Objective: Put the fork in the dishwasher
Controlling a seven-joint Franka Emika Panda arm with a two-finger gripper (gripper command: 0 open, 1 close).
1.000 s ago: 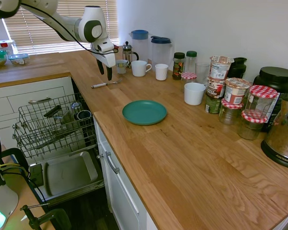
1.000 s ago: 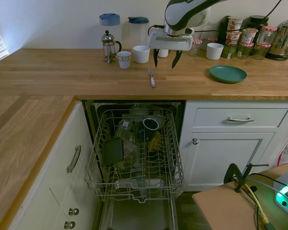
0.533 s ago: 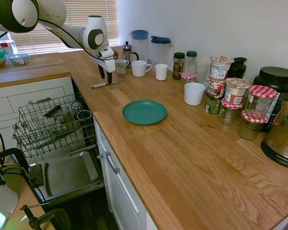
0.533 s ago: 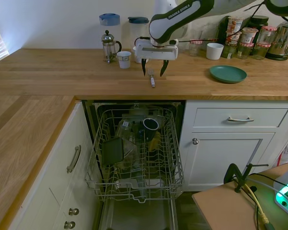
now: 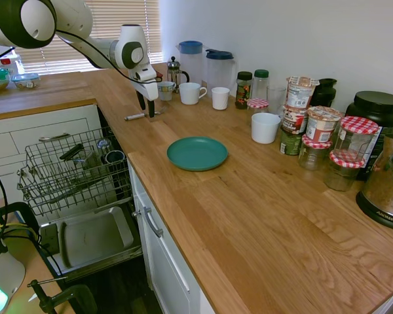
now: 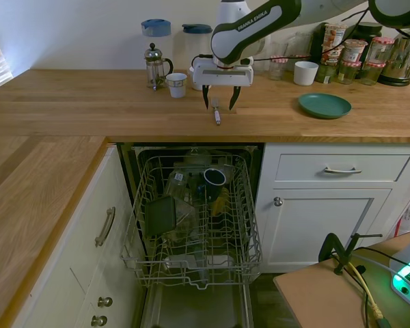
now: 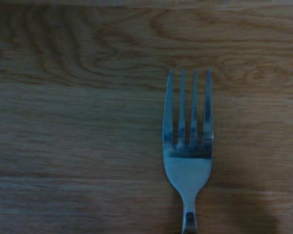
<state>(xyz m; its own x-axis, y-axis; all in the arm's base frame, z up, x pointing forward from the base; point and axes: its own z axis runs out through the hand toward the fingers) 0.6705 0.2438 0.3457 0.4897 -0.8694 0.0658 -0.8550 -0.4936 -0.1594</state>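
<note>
Oak worktop [image 5: 249,216] bears the slim silvery metal fork [image 6: 216,112]; the two-finger gripper [image 6: 219,106], spread and empty, has dropped astride its tines, sharp only from the wrist [image 7: 187,141].

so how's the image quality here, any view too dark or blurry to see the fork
Wrist view: dim and slightly soft, yet the fork on the wooden counter shows four clear tines. First exterior view: bright from the window blinds, fork small beside the pincer. Second exterior view: evenly lit, fork visible under the open pincer.
</note>
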